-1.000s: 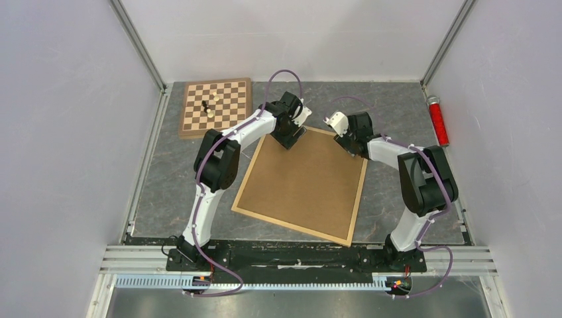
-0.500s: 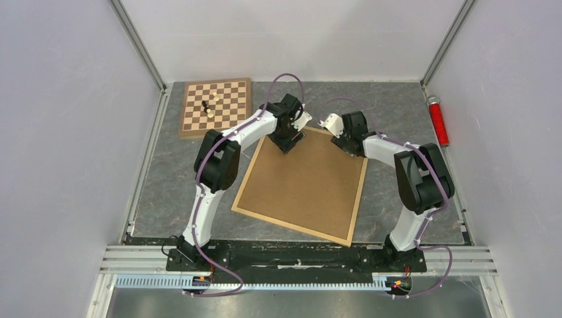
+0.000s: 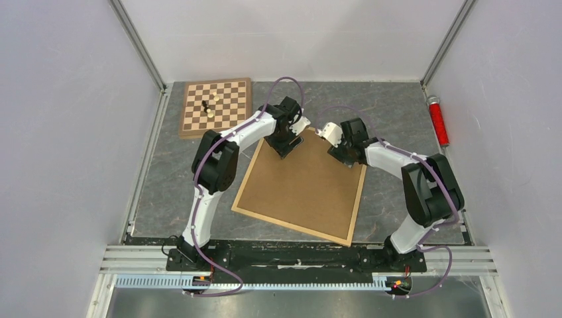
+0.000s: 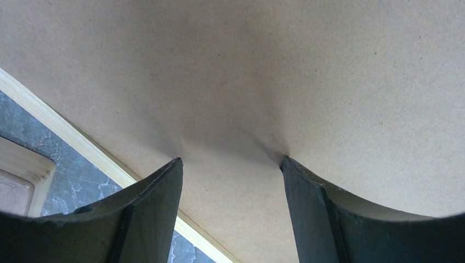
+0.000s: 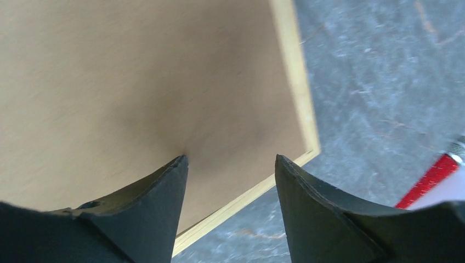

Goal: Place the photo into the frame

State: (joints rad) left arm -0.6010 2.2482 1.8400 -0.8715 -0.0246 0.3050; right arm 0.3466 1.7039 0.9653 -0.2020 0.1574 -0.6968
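The frame (image 3: 358, 199), light wood with a narrow border, lies flat on the table with a brown backing board (image 3: 301, 182) filling it. The photo is hidden. My left gripper (image 3: 286, 147) points down at the board's far left corner. It is open, and in the left wrist view (image 4: 230, 160) both fingertips touch the board (image 4: 274, 71) beside the frame's rail (image 4: 66, 134). My right gripper (image 3: 337, 154) is open over the far right corner. In the right wrist view (image 5: 230, 158) it holds nothing, one fingertip over the board (image 5: 137, 71) and the other just inside the rail (image 5: 293, 71).
A wooden chessboard (image 3: 216, 106) with a few pieces lies at the back left, its corner (image 4: 22, 175) close to the frame. A red cylinder (image 3: 437, 120) lies along the right edge. Grey walls enclose the table on three sides.
My right gripper has moved slightly nearer, from beyond the frame's far corner onto it, and its jaws have widened. The left gripper has stayed on the board.
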